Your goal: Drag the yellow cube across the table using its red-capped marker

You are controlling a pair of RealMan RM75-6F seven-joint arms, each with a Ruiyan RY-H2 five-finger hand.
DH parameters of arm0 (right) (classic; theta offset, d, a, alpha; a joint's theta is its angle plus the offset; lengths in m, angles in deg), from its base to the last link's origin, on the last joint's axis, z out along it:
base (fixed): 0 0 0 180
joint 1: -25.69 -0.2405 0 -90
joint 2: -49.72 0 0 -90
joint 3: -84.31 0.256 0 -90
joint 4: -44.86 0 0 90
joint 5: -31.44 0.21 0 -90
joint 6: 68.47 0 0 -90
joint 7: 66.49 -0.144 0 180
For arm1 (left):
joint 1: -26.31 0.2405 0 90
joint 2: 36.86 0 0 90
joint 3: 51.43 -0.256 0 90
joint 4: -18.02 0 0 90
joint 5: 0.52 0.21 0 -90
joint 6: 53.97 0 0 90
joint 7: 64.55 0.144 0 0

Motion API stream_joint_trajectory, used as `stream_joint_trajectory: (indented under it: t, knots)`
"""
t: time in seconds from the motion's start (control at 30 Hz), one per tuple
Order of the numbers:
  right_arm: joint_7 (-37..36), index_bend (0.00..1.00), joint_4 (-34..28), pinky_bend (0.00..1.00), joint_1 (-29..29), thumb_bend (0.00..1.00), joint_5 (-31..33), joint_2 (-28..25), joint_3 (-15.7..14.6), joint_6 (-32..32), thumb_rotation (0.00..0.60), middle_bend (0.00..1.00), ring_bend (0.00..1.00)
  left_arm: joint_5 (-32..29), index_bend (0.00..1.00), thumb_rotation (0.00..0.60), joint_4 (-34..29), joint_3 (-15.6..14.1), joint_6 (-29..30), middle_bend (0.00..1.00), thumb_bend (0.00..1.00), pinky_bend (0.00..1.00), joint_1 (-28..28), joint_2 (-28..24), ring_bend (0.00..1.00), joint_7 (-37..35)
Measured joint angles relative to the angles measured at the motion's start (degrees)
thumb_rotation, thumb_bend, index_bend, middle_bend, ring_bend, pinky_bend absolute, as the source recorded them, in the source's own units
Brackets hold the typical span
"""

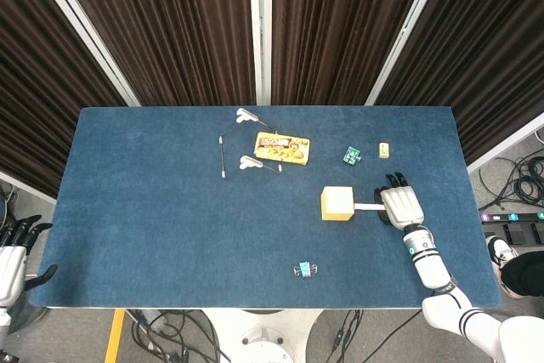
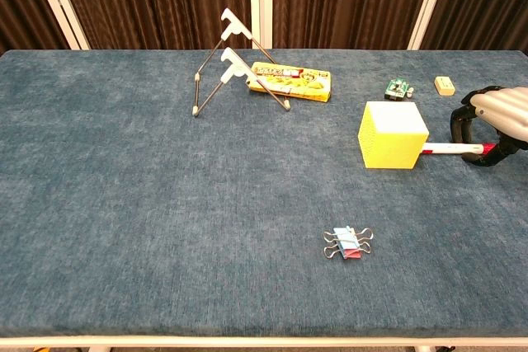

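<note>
The yellow cube [image 1: 337,204] sits right of centre on the blue tabletop [image 1: 153,210], its white marker [image 1: 369,207] sticking out rightward. From the head view the right hand [image 1: 401,207] covers the marker's far end, palm down. Only the chest view, at its right edge, shows the red cap [image 2: 488,149] with dark fingers [image 2: 459,124] curled around it, so the hand grips the marker. The left hand [image 1: 10,258] appears only in the head view's lower left corner, off the tabletop, fingers spread and holding nothing.
</note>
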Motion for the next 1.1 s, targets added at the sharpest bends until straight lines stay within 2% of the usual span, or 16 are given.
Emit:
stream_joint_trajectory:
  t: [0.1, 0.4, 0.83, 1.1]
  knots:
    - [0.51, 0.51, -0.29, 0.08, -0.20, 0.25, 0.24, 0.04, 0.12, -0.19, 0.600, 0.48, 0.11, -0.06, 0.31, 0.600, 0.19, 0.05, 0.03, 0.27, 0.23, 0.20, 0.01, 0.06, 0.18, -0.21]
    - [1.18, 0.62, -1.79, 0.11, 0.15, 0.44, 0.08, -1.10, 0.00, 0.95, 0.600, 0.58, 0.18, -0.09, 0.31, 0.600, 0.50, 0.04, 0.11, 0.27, 0.23, 0.20, 0.10, 0.11, 0.18, -0.61]
    - [2.70, 0.64, -9.68, 0.12, 1.58, 0.47, -1.25, -9.46, -0.90, 3.49, 0.600, 0.60, 0.19, 0.53, 0.31, 0.600, -0.13, -0.01, 0.08, 0.27, 0.23, 0.20, -0.23, -0.14, 0.18, 0.07]
    - [4.14, 0.64, -10.85, 0.12, -0.24, 0.47, -0.63, -9.01, -0.30, 1.36, 0.600, 0.60, 0.19, 0.45, 0.31, 0.600, -0.83, -0.04, -0.01, 0.27, 0.23, 0.20, -0.28, -0.52, 0.18, 0.67]
